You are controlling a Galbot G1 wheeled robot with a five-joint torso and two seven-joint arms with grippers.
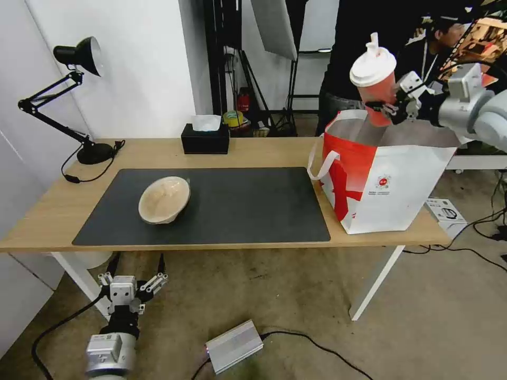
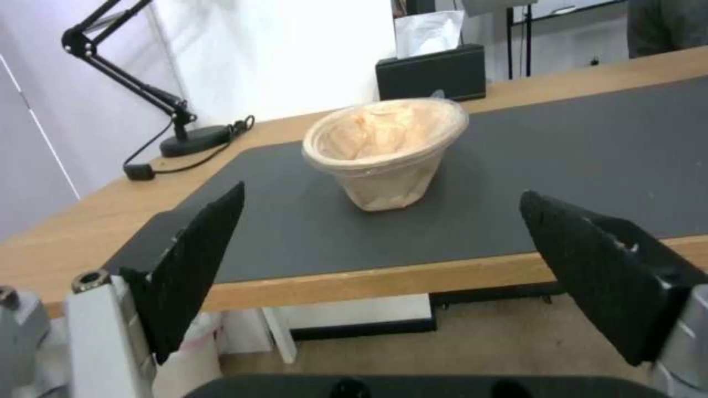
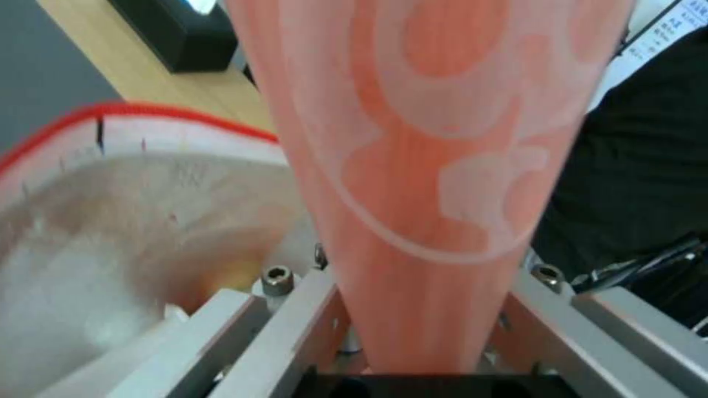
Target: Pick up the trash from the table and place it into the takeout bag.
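My right gripper (image 1: 388, 108) is shut on the tall red cup (image 1: 374, 87) with a white lid, holding it upright over the open top of the takeout bag (image 1: 388, 184). The right wrist view shows the cup (image 3: 428, 166) clamped in the gripper (image 3: 420, 337) above the bag's foil lining (image 3: 110, 237). The bag stands at the right end of the table (image 1: 264, 150). A deep beige bowl (image 1: 164, 199) stands upright on the dark mat (image 1: 237, 211). My left gripper (image 1: 134, 285) hangs open just in front of the table, a little above its surface, facing the bowl (image 2: 384, 149); its black pads (image 2: 196, 265) are spread wide.
A black tissue box (image 1: 205, 138) sits at the table's back edge and a black desk lamp (image 1: 79, 63) at its left end. A grey power brick (image 1: 234, 345) and cables lie on the floor. A person stands behind the bag.
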